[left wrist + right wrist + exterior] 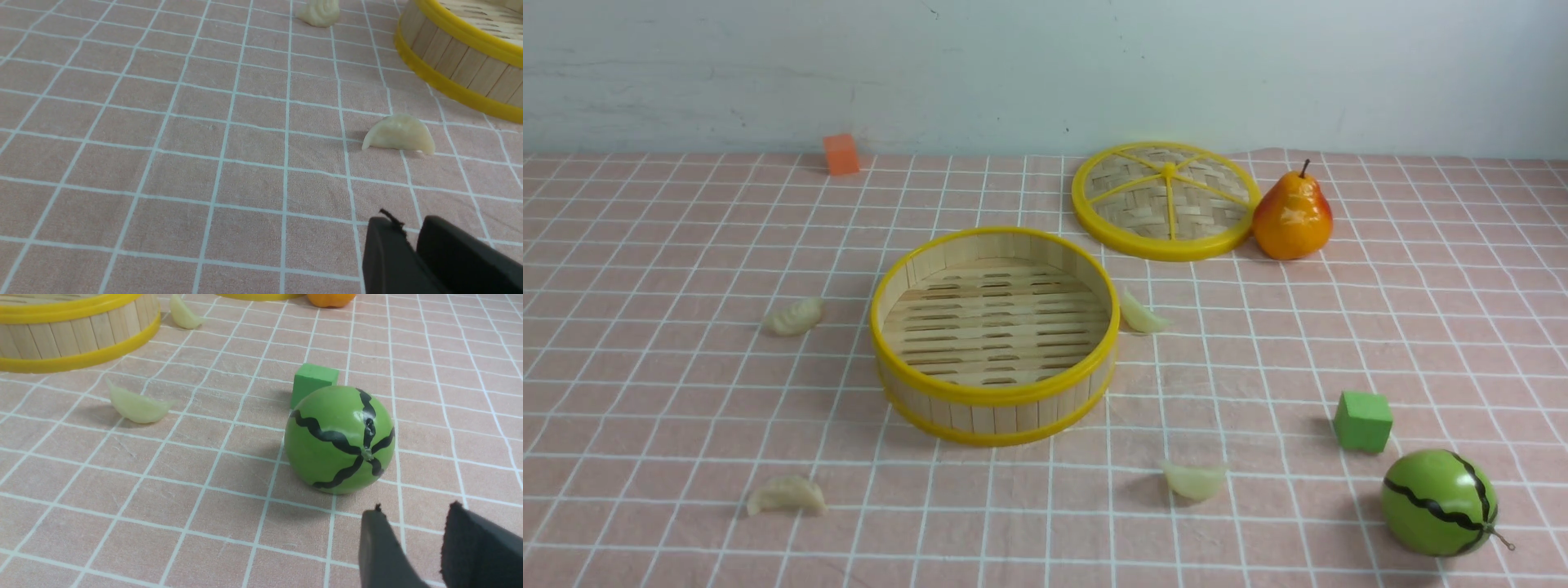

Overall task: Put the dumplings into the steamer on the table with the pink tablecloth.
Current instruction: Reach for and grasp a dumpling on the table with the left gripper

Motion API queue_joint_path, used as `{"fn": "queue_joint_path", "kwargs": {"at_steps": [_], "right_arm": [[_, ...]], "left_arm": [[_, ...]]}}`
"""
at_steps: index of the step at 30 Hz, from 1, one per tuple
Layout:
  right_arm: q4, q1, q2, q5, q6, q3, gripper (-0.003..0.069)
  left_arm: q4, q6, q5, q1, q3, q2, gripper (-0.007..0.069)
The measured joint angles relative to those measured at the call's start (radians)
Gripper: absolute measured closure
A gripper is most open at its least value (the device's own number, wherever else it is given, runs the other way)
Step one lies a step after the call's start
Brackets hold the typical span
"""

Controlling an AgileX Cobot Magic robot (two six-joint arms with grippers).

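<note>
1. Hovering over the pink tablecloth, the left gripper is slightly open, holding nothing.
2. Slightly spread, the right gripper is empty, near the toy watermelon.
3. Four dumplings lie around the steamer.

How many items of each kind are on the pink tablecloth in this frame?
dumplings: 4
steamer: 1
lid: 1
pear: 1
watermelon: 1
cubes, one orange and one green: 2
Total: 10
</note>
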Motion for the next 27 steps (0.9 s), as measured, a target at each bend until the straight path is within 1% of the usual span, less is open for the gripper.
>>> {"fn": "queue_joint_path", "kwargs": {"at_steps": [4,7,8,9,11,12,16,18,20,21,22,24,25,27], "right_arm": [[0.0,0.0,0.0,-0.058,0.0,0.007,0.042],[-0.003,0.0,0.0,-0.161,0.0,0.009,0.042],[-0.003,0.0,0.0,-0.171,0.0,0.009,0.042],[-0.003,0.0,0.0,-0.259,0.0,0.009,0.042],[-0.003,0.0,0.0,-0.339,0.0,0.009,0.042],[-0.003,0.0,0.0,-0.425,0.0,0.009,0.042],[0.008,0.0,0.0,-0.589,0.009,0.009,0.042],[0.015,0.0,0.0,-0.656,0.044,0.009,0.042],[0.027,0.0,0.0,-0.697,0.094,0.009,0.042],[0.029,0.0,0.0,-0.699,0.106,0.009,0.042],[0.031,0.0,0.0,-0.708,0.146,0.009,0.042],[0.031,0.0,0.003,-0.711,0.202,0.009,0.0439],[0.031,0.0,0.005,-0.711,0.206,0.008,0.0442],[0.004,0.0,0.041,-0.693,0.229,-0.023,0.0521]], "left_arm": [[0.0,0.0,-0.079,0.0,0.0,0.0,0.051],[0.0,0.0,-0.193,0.0,0.002,0.0,0.0506],[0.0,0.0,-0.216,0.0,0.002,0.0,0.0505],[0.001,0.0,-0.317,0.0,0.002,0.0,0.0503],[0.002,0.0,-0.407,0.0,0.003,0.0,0.0501],[0.003,0.0,-0.532,0.0,0.003,0.0,0.0501],[0.004,0.0,-0.797,0.0,0.003,0.0,0.0498],[0.005,-0.032,-0.935,0.0,0.003,0.0,0.0498],[0.002,-0.096,-1.065,0.0,0.003,0.0,0.0498],[0.002,-0.11,-1.074,0.0,0.003,0.0,0.0498],[-0.009,-0.163,-1.111,0.0,0.0,0.0,0.0498],[-0.023,-0.24,-1.053,0.0,-0.04,0.005,0.0505],[-0.023,-0.24,-1.042,0.0,-0.048,0.008,0.0507],[-0.015,-0.271,-0.862,0.0,-0.191,0.072,0.0545]]}}
